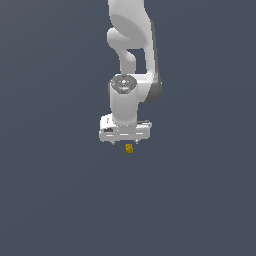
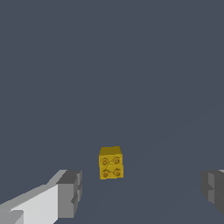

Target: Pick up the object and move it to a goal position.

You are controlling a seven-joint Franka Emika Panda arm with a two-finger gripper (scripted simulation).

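1. A plain dark slate-grey table (image 1: 55, 200) fills the exterior view from its left to its right.
2. The same flat, unmarked table surface takes up the background in the wrist view.

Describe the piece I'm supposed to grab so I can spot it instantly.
Find the white arm and follow it down to its hand. Just beneath it is the object, a tiny mustard-yellow block showing four round studs in the wrist view. It is the only coloured thing against the dark grey background.
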